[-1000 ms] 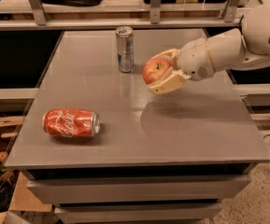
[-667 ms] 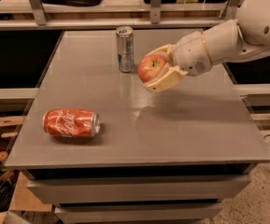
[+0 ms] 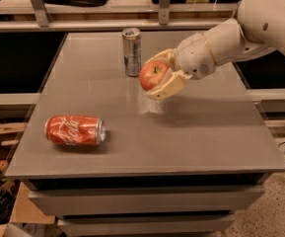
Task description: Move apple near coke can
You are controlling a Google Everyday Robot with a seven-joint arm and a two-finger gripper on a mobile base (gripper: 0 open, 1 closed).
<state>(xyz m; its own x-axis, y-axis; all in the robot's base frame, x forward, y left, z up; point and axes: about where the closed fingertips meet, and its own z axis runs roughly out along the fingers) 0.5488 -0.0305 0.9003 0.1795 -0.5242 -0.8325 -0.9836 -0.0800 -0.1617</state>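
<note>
My gripper (image 3: 157, 78) is shut on the apple (image 3: 152, 76), a red apple with yellowish patches, and holds it above the middle of the grey table (image 3: 206, 132). The cream fingers (image 3: 167, 87) clasp it from above and below. The coke can (image 3: 75, 130), red with white script, lies on its side near the table's front left, well to the left of and nearer than the apple. The white arm reaches in from the upper right.
A slim silver and blue can (image 3: 131, 51) stands upright at the back middle of the table, just left of the gripper. A shelf rail with metal posts (image 3: 164, 4) runs behind the table. Boxes sit on the floor at the lower left.
The gripper has carried the apple to the left, toward the middle of the table, close beside the silver can. The coke can has not moved.
</note>
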